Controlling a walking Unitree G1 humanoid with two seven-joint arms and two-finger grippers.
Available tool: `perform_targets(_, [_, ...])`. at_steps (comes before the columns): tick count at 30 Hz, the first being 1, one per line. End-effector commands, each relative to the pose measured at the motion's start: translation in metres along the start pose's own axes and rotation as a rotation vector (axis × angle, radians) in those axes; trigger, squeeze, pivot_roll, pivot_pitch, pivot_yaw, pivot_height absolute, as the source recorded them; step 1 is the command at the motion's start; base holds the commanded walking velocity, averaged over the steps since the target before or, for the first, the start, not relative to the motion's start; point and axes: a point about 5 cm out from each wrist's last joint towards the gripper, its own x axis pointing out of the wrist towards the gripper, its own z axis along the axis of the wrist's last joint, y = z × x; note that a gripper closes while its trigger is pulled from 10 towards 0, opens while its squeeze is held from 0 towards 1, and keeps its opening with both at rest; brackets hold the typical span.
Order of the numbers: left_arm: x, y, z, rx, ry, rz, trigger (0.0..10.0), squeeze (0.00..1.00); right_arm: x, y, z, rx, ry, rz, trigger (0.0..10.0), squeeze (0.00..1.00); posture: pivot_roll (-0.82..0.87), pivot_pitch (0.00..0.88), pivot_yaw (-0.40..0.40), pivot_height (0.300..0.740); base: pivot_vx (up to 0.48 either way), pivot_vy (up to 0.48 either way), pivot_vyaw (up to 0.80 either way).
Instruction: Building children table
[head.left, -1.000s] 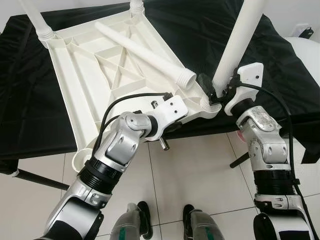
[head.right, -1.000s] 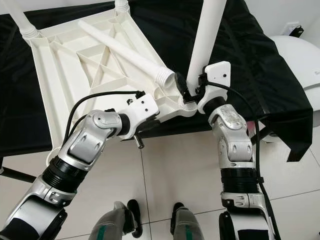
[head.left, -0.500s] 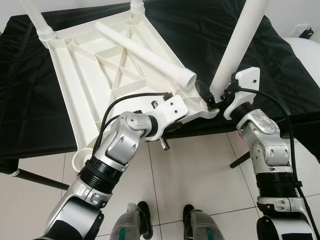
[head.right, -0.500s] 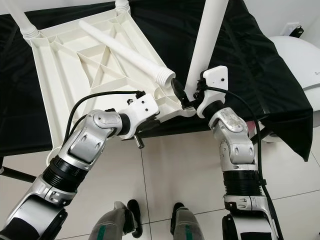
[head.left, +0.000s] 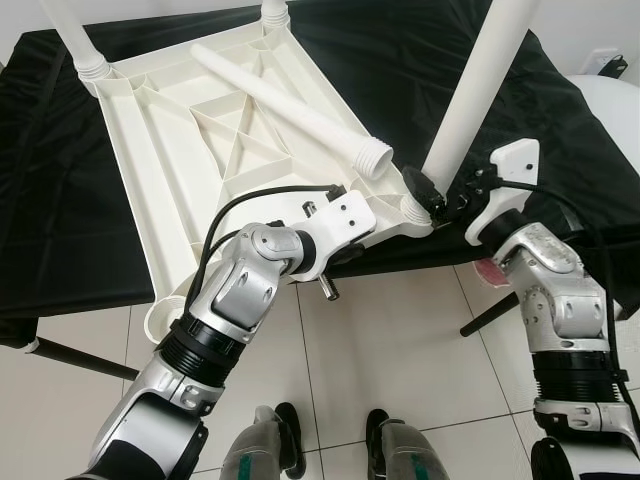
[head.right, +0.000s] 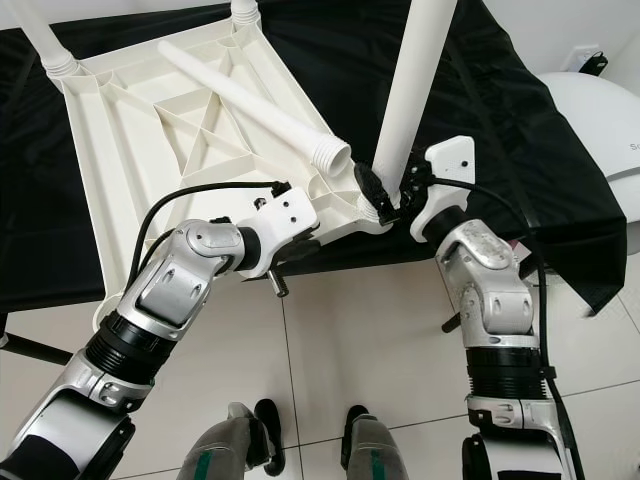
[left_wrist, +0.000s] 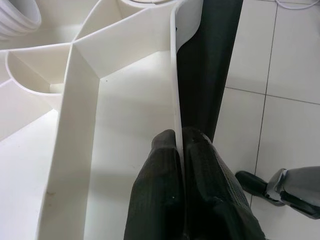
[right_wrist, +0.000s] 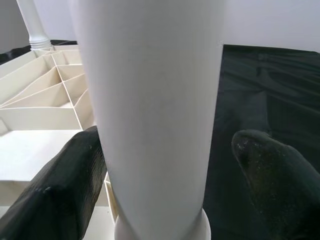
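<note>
Left gripper (left_wrist: 177, 165): both fingers pinched onto the thin outer rim of the upturned tabletop (head.left: 180, 170), lower centre of the head view, holding it at the near edge of the black-draped surface (head.left: 60, 250).

Right gripper (head.left: 447, 200): fingers spread either side of the upright leg (head.left: 470, 100), centre right. One finger looks to touch it, the other stands apart, so I read it as loose, not clamped.

That leg sits in the near-right corner socket (head.left: 415, 208). Two more legs stand in the far corners, at top left (head.left: 70, 35) and top centre (head.left: 272, 12). A fourth, loose leg (head.left: 290, 105) lies diagonally across the ribbed underside, threaded end toward the centre of frame. The near-left corner socket (head.left: 160, 318), lower left, looks empty.

Handling, my read: hollow moulded plastic, light, stiff, smooth and a bit slippery. The rim is thin, so the pinch needs a firm grip or the top will pivot. Grab legs low on the shaft near the threaded collar for torque.

Containers: rib cells of the underside hold nothing but the loose leg lying across them.
</note>
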Motion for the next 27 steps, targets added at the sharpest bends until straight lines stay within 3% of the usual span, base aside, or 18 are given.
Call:
perform_targets(1, [-0.003,0.010,0.013,0.051,-0.042,0.109,10.0,0.00,-0.001,-0.001,0.001,0.002,-0.007,0.029,10.0,0.00,-0.14,0.214,0.064,0.740,0.000,0.000,0.00])
perform_targets(4, [-0.003,0.011,0.013,0.051,-0.042,0.110,10.0,0.00,0.001,-0.004,0.001,0.019,0.001,0.110,10.0,0.00,-0.14,0.215,0.062,0.740,0.000,0.000,0.00])
perform_targets(15, [-0.004,0.011,0.013,0.049,-0.042,0.118,10.0,0.00,0.006,-0.015,-0.011,-0.003,0.081,0.231,10.0,0.00,-0.14,0.215,0.058,0.740,0.000,0.000,0.00])
perform_targets(27, [-0.005,0.010,0.013,0.049,-0.040,0.118,10.0,0.00,0.011,-0.024,-0.010,-0.038,0.100,0.270,10.0,0.00,-0.13,0.213,0.052,0.740,0.000,0.000,0.00])
